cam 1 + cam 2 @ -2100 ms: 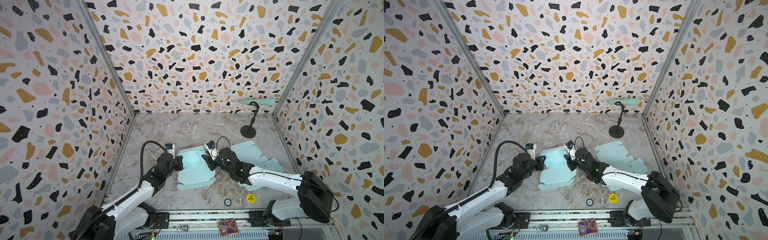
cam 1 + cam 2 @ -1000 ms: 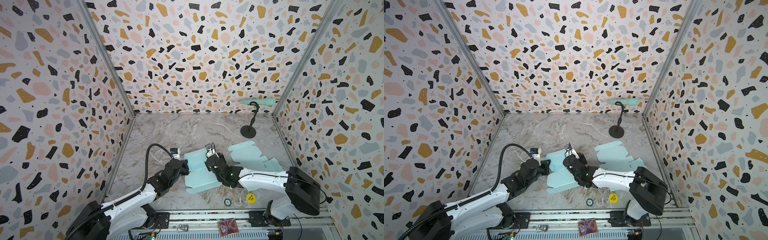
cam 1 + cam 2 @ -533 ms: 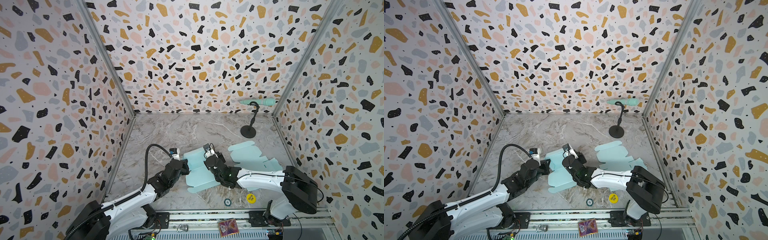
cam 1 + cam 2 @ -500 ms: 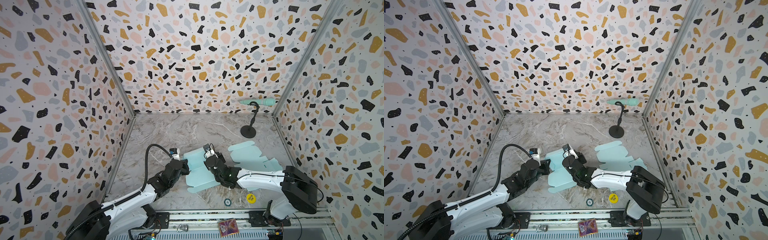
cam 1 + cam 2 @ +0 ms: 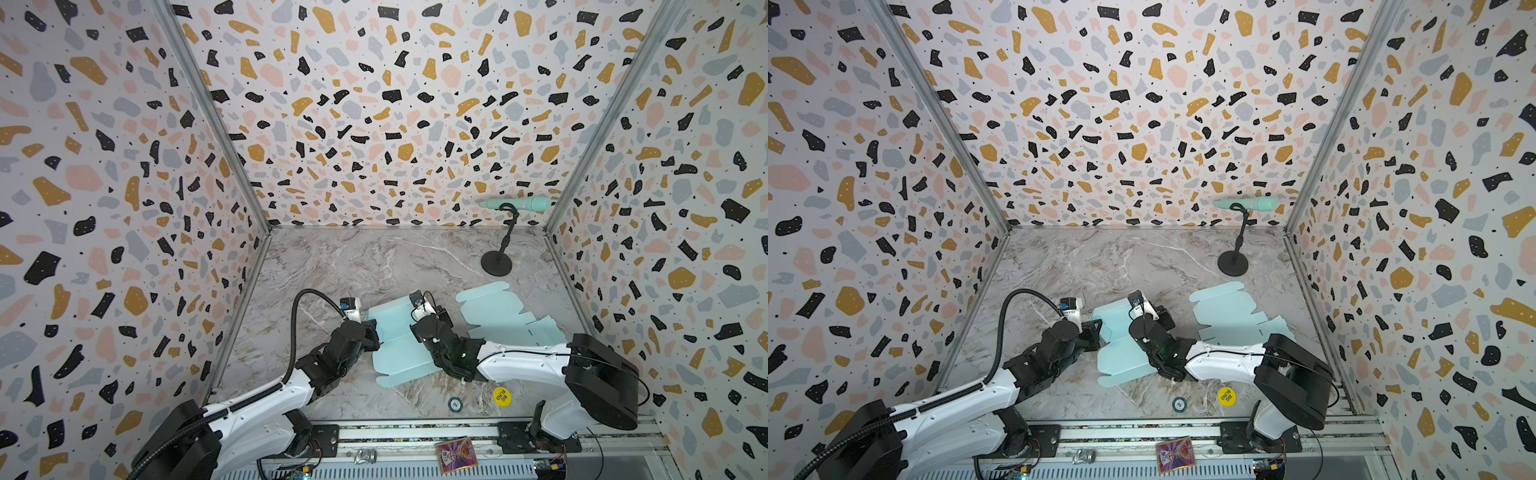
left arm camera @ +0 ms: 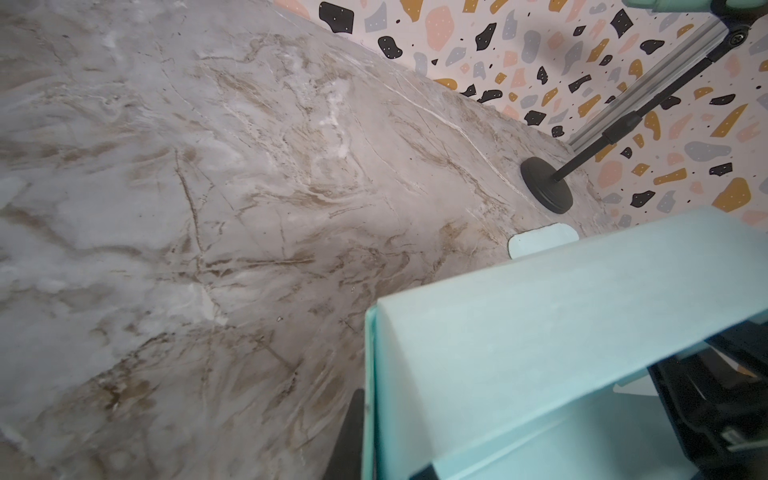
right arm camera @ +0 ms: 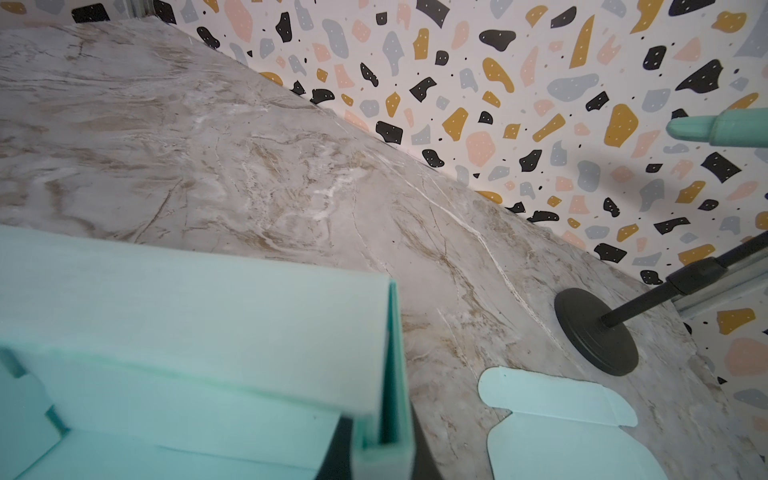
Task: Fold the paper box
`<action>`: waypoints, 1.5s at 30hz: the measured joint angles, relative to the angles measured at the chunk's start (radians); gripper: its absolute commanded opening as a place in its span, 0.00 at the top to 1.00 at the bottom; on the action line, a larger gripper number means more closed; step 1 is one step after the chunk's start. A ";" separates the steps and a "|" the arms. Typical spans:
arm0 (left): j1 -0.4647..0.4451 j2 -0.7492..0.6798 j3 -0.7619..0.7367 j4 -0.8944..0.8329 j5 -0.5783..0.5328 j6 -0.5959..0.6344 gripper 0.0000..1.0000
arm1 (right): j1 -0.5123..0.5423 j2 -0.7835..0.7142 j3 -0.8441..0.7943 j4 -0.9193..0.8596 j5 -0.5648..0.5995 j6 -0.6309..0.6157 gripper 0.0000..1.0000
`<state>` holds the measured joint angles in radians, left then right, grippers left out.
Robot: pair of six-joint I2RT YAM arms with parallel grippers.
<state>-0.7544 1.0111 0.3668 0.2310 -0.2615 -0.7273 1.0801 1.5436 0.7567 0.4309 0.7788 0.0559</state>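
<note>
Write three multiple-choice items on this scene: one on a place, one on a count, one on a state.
1. Where on the table is the microphone stand?
A. front left
B. centre
C. back right

2. How many mint paper pieces lie on the table?
A. one
B. two
C. four

3. In what state is the paper box between the arms?
A. partly folded, sides raised
B. fully flat
C. closed, lid down

Answers:
1 C: its black base sits near the back right corner in both top views.
2 B: there is the paper box and a flat sheet to its right.
3 A: the wrist views show one raised side wall pinched in the left gripper and another in the right gripper.
</note>
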 measured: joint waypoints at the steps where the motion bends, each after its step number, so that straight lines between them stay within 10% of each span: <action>1: 0.000 0.001 -0.002 0.000 -0.002 0.000 1.00 | 0.000 0.006 0.000 0.006 0.000 -0.002 0.88; 23: -0.012 0.042 -0.002 0.101 0.025 0.000 1.00 | 0.037 -0.142 -0.075 -0.020 -0.039 -0.010 0.60; 31: -0.016 0.066 -0.002 0.134 0.045 0.002 1.00 | 0.042 -0.320 -0.198 -0.007 -0.230 -0.015 0.32; 45: -0.015 0.067 -0.002 0.133 0.051 0.014 1.00 | -0.061 -0.719 -0.309 -0.060 -0.592 -0.049 0.16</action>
<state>-0.7696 1.0779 0.3645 0.3641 -0.2100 -0.7136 1.0191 0.8246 0.4480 0.3710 0.1871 0.0071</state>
